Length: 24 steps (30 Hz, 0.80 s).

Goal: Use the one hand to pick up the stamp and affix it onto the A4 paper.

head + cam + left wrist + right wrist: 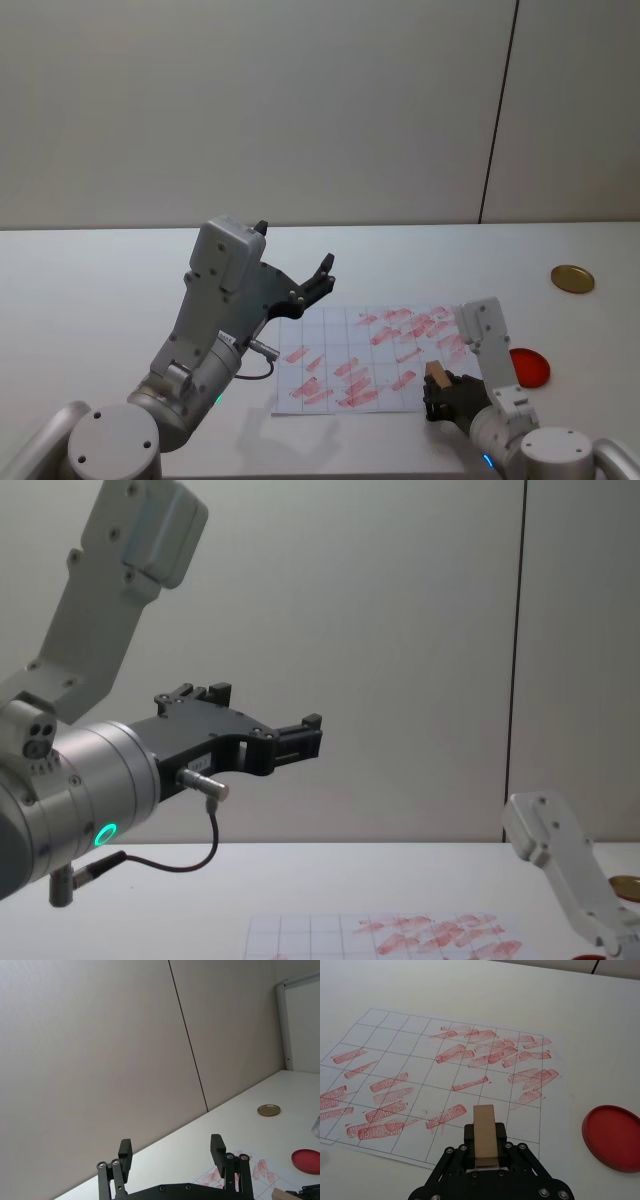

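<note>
Stamp (pixel 484 1135) sat gripped in right hand (pixel 485 1154), long axis aimed at A4 paper (pixel 420 1070) just ahead; left hand (pixel 171 1147) hung released, aloft.

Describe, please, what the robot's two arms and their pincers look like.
The left arm is a thick silver cylinder with a green ring light, a pale boxy link and a black cable; the left pincer is black and two-fingered. The right arm is slim and white; the right pincer is small and black.

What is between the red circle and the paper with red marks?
Only bare white table, seen in the right wrist view, separates the red disc from the A4 paper.
</note>
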Tool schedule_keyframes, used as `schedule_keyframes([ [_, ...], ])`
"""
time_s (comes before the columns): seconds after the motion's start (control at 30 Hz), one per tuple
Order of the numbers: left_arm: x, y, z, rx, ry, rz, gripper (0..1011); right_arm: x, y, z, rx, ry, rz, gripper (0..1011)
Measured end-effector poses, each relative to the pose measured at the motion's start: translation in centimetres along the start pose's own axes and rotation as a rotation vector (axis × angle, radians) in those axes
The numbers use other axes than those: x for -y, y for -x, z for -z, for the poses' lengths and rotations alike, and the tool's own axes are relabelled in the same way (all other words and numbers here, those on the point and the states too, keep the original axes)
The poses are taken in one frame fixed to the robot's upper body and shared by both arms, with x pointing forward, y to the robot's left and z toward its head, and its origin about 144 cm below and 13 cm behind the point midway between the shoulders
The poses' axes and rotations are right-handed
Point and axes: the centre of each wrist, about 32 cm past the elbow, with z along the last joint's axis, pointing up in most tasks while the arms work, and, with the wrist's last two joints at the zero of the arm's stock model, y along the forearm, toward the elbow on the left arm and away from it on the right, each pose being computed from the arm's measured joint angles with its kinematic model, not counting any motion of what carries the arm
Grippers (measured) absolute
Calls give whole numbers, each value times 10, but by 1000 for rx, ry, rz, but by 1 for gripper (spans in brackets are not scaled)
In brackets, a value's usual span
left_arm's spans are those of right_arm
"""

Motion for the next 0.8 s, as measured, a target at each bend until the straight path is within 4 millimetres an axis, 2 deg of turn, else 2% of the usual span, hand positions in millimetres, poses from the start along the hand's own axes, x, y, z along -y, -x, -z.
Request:
schedule_keyframes([
  [0.37,0,0,0,0,0,0,993,4,-1,-8,-15,-31,3,220],
  [0.53,0,0,0,0,0,0,993,10,-1,-19,-24,-72,1,220],
  [0.8,0,0,0,0,0,0,993,26,-2,-49,-46,-179,1,221],
])
